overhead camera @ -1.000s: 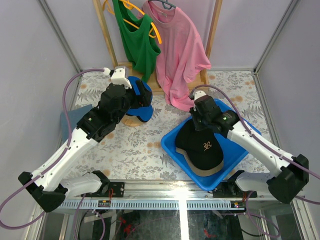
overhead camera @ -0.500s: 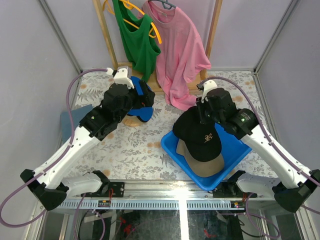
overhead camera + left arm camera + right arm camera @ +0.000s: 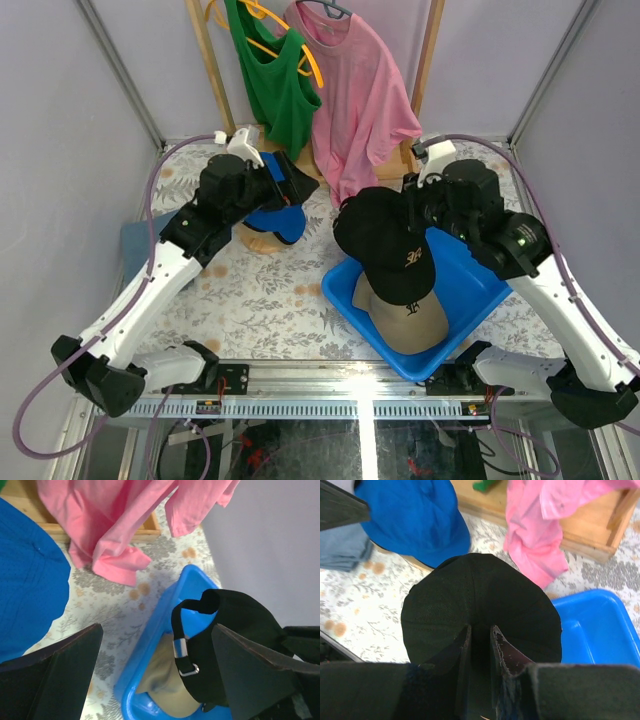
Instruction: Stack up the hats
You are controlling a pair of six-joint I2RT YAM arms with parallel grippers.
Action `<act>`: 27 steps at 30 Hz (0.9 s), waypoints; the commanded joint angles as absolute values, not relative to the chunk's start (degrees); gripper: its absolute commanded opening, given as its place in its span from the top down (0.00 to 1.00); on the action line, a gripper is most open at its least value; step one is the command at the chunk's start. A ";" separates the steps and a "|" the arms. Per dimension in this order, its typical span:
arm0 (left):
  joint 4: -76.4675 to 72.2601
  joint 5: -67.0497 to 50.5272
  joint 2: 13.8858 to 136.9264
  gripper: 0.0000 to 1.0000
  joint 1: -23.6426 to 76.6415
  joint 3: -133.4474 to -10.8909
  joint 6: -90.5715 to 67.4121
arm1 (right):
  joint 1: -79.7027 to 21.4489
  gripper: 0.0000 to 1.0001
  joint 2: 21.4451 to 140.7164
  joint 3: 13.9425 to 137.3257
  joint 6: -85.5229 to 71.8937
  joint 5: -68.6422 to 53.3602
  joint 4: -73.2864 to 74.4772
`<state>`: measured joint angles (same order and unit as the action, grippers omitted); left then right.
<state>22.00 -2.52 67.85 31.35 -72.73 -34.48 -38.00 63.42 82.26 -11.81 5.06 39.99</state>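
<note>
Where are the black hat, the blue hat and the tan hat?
black hat (image 3: 372, 228): top view, on its round crown.
blue hat (image 3: 288, 224): top view, on its right edge.
tan hat (image 3: 405, 326): top view, on its front, below the letter.

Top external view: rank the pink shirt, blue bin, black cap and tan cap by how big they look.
1. pink shirt
2. blue bin, though partly covered
3. black cap, hanging above the bin and nearer the camera, so its lead over the next is unsure
4. tan cap, partly hidden under the black one
</note>
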 commanded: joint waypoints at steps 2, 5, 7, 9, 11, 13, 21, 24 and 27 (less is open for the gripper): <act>10.96 -22.22 67.61 0.09 24.11 -68.87 -44.11 | -37.42 1.00 62.40 89.39 -11.94 -0.89 35.21; 6.54 -28.79 68.37 0.09 21.37 -67.81 -47.92 | -37.42 1.00 62.10 89.67 -12.32 -4.26 32.62; 4.06 -32.43 69.08 0.08 20.41 -67.27 -50.47 | -37.44 1.00 61.76 89.16 -12.91 -6.47 30.55; 1.14 -35.76 69.74 0.08 19.67 -66.45 -53.61 | -37.36 1.00 61.55 88.52 -13.69 -8.28 28.40; -2.40 -38.51 70.16 0.08 18.79 -65.28 -57.20 | -37.36 1.00 61.67 88.08 -14.39 -10.25 26.31; -6.84 -41.04 70.48 0.08 17.80 -63.89 -61.31 | -37.29 1.00 62.10 87.95 -15.09 -12.48 24.32; -19.22 -46.05 69.90 0.08 15.61 -59.32 -73.52 | -37.19 1.00 64.35 88.27 -16.59 -15.88 17.77; -25.28 -46.67 69.37 0.09 14.81 -57.38 -78.31 | -37.11 1.00 65.20 87.83 -17.21 -16.99 15.66; -29.33 -46.35 68.81 0.16 13.98 -56.14 -81.17 | -36.96 1.00 66.31 87.28 -17.61 -18.17 13.88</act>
